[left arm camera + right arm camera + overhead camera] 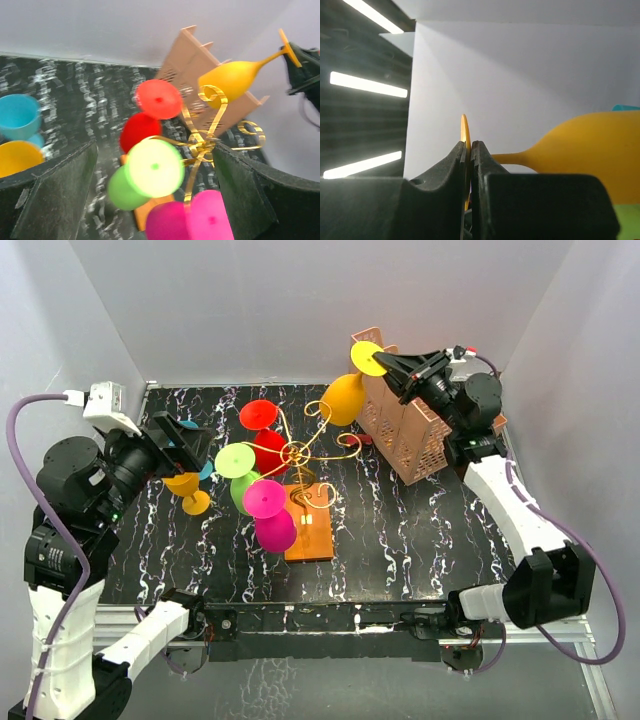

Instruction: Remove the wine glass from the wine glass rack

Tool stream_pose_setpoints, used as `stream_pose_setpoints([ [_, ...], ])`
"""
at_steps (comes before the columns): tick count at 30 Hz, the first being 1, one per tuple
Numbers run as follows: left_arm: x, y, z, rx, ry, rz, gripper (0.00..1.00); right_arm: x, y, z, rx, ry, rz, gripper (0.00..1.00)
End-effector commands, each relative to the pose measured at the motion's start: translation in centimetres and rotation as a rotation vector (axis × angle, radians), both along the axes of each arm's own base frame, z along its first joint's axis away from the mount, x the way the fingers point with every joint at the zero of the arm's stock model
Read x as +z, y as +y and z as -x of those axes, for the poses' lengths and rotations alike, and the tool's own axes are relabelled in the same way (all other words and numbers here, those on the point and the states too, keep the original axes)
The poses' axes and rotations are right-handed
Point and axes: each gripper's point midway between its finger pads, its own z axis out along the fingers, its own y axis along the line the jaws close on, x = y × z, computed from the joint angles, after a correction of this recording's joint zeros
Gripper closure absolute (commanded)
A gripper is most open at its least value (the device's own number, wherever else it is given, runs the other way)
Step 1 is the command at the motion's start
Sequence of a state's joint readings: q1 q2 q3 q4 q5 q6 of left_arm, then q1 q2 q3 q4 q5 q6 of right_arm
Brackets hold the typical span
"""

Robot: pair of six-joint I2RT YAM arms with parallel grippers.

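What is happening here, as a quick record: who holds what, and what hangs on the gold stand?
right gripper: shut on the yellow wine glass, pinching its foot
left gripper: open
wine glass rack: holds red glass, green glass, magenta glass
clearance: yellow bowl beside a curled arm; contact cannot be told
behind: pink crate

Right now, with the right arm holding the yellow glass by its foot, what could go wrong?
The right gripper pinches only the thin edge of the yellow glass foot, so the bowl could swing or slip. The bowl sits beside a scroll of the rack; a snag might shake the other hanging glasses. The pink crate is close behind.
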State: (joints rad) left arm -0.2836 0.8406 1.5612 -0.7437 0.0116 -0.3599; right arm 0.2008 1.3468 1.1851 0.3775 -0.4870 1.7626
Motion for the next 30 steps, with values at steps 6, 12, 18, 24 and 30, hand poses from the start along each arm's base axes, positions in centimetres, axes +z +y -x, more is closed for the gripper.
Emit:
stream_pose_setpoints([
  [6,7.8,-8.9,2.7,-0.520,-0.217,0.388,0.03,15.3,-3.6,15.2,-0.027,-0.651,-0.168,0.92],
  [12,10.3,-11.6,3.5,-0.751,-0.272,0.554,0.03,17.1,-4.7,16.5,-0.167,-0.713,-0.073,0.92],
  [18,6.4,-12.0,0.8,-0.680,-0.124,0.573,0.03,15.5,-3.8,15.0,-0.129,-0.614,-0.015,0.92],
  [24,5.3,-12.4,0.2,-0.690,-0.092,0.604,0.03,15.4,-3.2,15.3,-0.064,-0.609,-0.040,0.92],
  [30,5.7,-13.1,0.4,-0.761,-0.083,0.665,0.03,14.9,-3.0,15.9,0.052,-0.572,-0.160,0.92],
])
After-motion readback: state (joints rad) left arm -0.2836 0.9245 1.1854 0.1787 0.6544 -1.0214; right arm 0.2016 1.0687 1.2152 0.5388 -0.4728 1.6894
